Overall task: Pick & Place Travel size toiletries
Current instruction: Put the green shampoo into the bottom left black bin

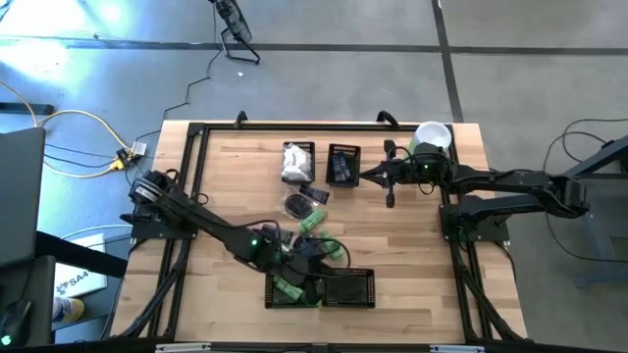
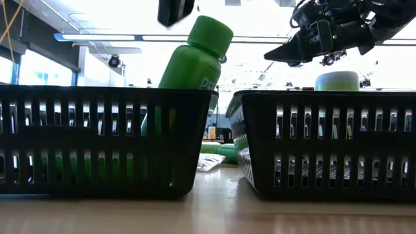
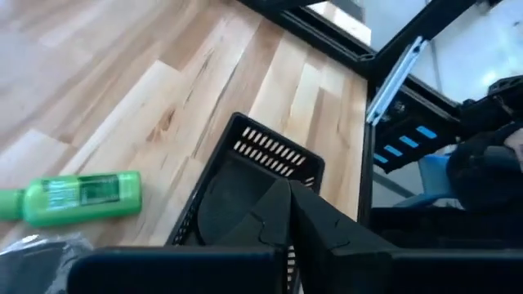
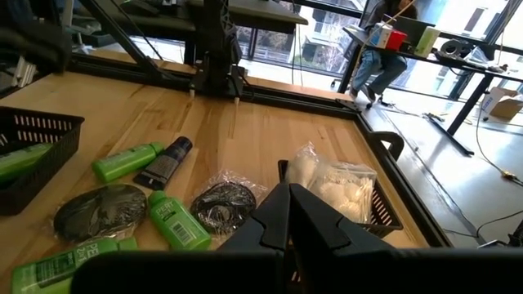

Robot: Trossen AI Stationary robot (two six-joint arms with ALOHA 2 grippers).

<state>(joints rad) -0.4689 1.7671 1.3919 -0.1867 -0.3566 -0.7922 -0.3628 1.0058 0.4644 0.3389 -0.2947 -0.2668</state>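
Two black mesh baskets (image 1: 320,288) stand side by side at the table's near edge. In the left one a green bottle (image 2: 195,55) leans on the rim, its cap sticking out above it. My left gripper (image 3: 288,192) hovers shut over these baskets, holding nothing. More toiletries lie mid-table: green bottles (image 4: 176,220), a dark tube (image 4: 167,159), clear-wrapped grey discs (image 4: 222,204) and white packets (image 4: 339,189) in a far basket. My right gripper (image 4: 288,194) hangs shut above them, empty, near the far right.
A tall pale-green cylinder with a white lid (image 1: 432,137) stands at the far right corner beside my right arm. A second far basket (image 1: 342,164) holds dark pieces. One green bottle (image 3: 82,196) lies on the bare wood next to the near baskets. A black frame rims the table.
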